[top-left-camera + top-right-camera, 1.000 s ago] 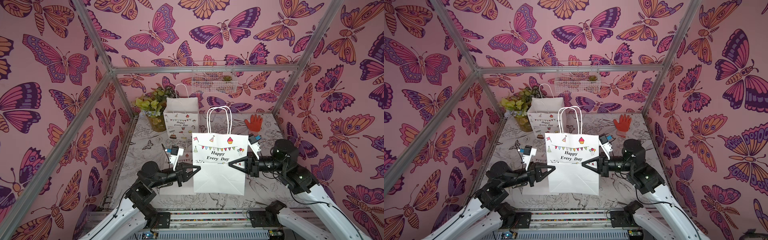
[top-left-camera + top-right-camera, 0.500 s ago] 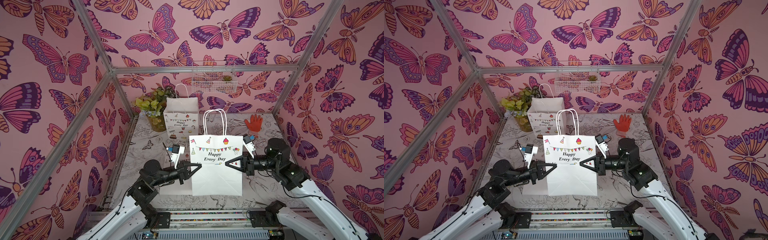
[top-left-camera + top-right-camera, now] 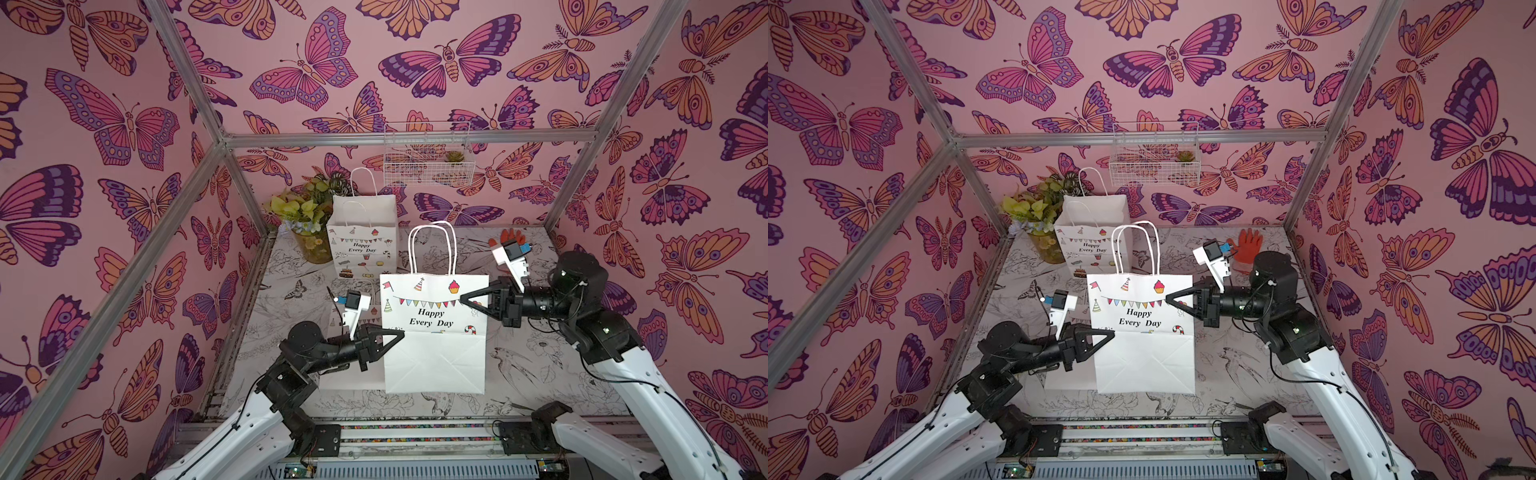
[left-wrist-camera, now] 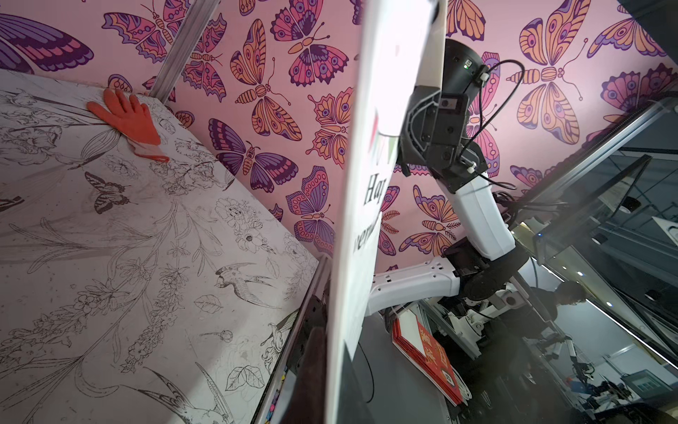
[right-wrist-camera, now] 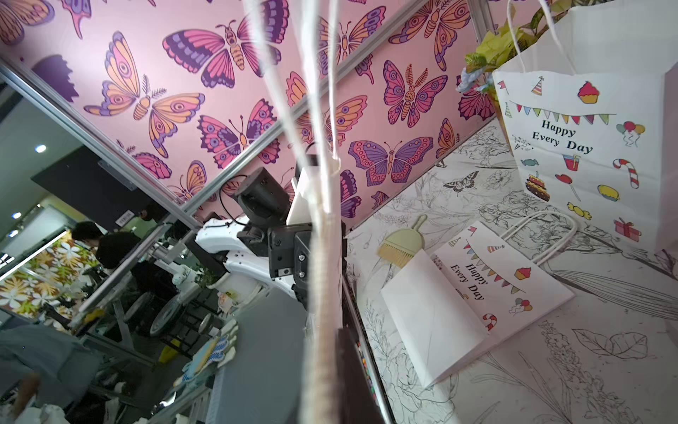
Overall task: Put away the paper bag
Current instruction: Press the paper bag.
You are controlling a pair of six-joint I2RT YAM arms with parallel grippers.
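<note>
A flattened white paper bag [image 3: 434, 357] [image 3: 1144, 361] printed "Happy Every Day" hangs upright above the table, handles up, in both top views. My left gripper [image 3: 400, 333] [image 3: 1111, 332] is shut on its left edge at mid height. My right gripper [image 3: 463, 297] [image 3: 1168, 298] is closing on its right edge, higher up. The left wrist view shows the bag [image 4: 354, 257] edge-on running into the left gripper [image 4: 330, 370]. In the right wrist view the bag's edge [image 5: 324, 286] and its handles run into the right gripper [image 5: 332, 370].
A second printed bag [image 3: 362, 245] stands open at the back by a potted plant [image 3: 305, 216]. A third bag [image 5: 477, 293] lies flat on the table beside a small brush [image 5: 401, 244]. An orange glove [image 3: 1248, 245] lies back right. A wire basket [image 3: 428, 162] hangs on the back wall.
My right gripper has let go briefly and is closing again higher up the bag's right edge. The bag has shifted slightly left. The left gripper has kept its hold.
</note>
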